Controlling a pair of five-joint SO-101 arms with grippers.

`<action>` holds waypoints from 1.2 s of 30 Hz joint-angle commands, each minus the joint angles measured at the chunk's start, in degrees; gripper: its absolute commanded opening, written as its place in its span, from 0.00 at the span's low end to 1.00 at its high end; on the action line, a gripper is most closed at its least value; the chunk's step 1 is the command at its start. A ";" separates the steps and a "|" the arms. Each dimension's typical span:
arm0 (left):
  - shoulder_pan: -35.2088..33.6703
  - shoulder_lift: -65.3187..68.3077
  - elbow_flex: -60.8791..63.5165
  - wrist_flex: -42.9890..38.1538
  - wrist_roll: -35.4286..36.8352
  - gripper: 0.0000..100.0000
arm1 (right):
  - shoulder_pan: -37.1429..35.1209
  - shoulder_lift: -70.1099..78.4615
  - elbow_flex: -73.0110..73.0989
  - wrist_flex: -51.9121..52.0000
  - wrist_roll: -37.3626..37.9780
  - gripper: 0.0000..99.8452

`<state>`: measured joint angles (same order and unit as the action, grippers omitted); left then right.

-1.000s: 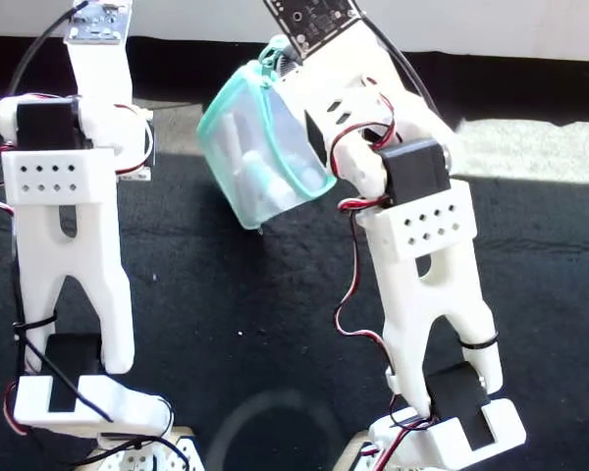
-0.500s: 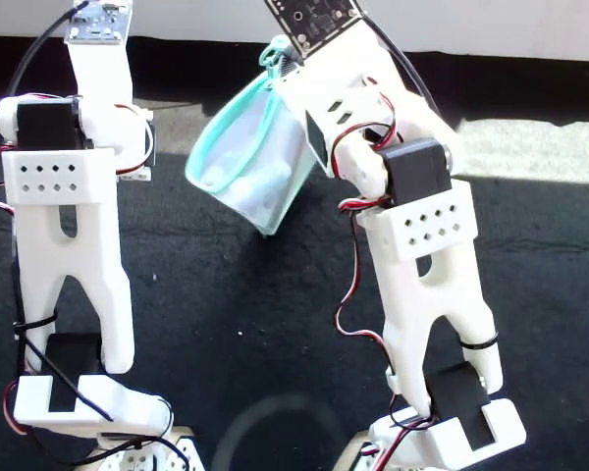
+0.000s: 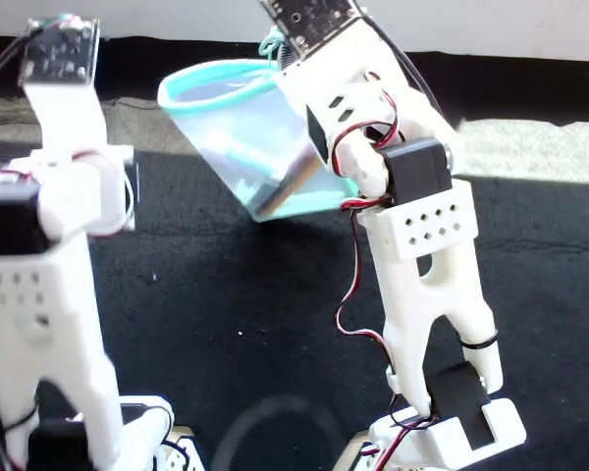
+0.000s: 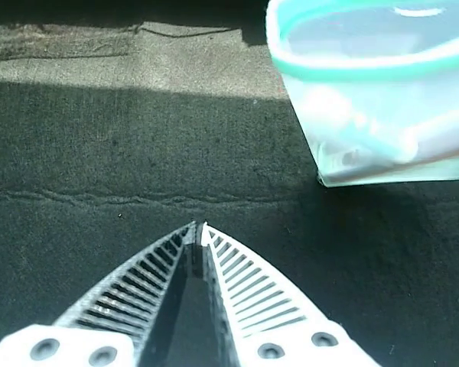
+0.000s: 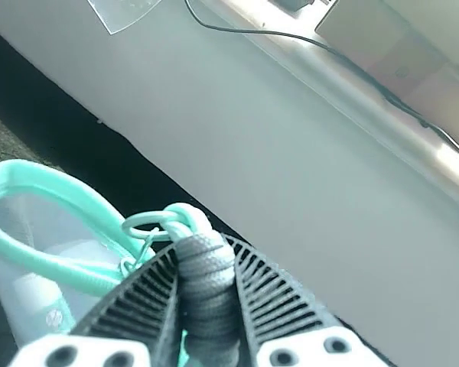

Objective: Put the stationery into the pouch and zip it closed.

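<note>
Loading looks done: the stationery (image 4: 436, 138) is inside the pouch (image 3: 240, 137), pale pen-like pieces low in the clear body. Step in hand is the zip. The mouth gapes wide, the teal rim one open loop.

Right tool (image 5: 201, 248) is pinching a grey cord (image 5: 208, 294) linked to a teal ring (image 5: 127, 226) at one end of the rim. The pouch hangs from it over the surface (image 3: 226, 324), tilted, mouth uppermost. Can't tell if the low corner touches down. The ring looks like the zip pull, not certain.

Left tool (image 4: 198, 229) is pressed together on nothing, low over the surface, near the pouch but apart from it.

Next, my read: you need a counter-hold. Spread the left tool, take the rim or body at the end away from the cord, then draw the cord along the rim. One-armed pulling likely just swings the bag.

Around: wall (image 5: 306, 168) behind, with a cable (image 5: 237, 30) well apart. In the way: the right arm (image 3: 422, 226) crowds one side of the pouch, so come in from the free side. Risk: if it tips further, the contents could slide out.
</note>
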<state>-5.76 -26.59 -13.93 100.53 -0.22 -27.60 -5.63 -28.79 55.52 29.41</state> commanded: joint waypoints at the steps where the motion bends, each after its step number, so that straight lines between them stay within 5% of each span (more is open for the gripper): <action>1: 6.29 -5.76 7.60 -5.19 0.35 0.01 | 0.57 -0.48 -3.82 -2.07 2.20 0.01; 15: 9.01 -2.24 45.41 -71.47 8.44 0.01 | 1.54 -1.10 -3.91 7.78 2.37 0.01; 25: 4.18 11.38 38.02 -72.00 17.93 0.01 | -0.13 -8.31 -7.34 20.88 2.20 0.01; 36: 4.18 11.38 32.84 -71.56 17.93 0.01 | -11.03 -8.31 -7.52 7.34 2.37 0.01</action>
<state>-1.19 -14.64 22.29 29.23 17.36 -35.96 -10.73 -33.01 69.05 31.34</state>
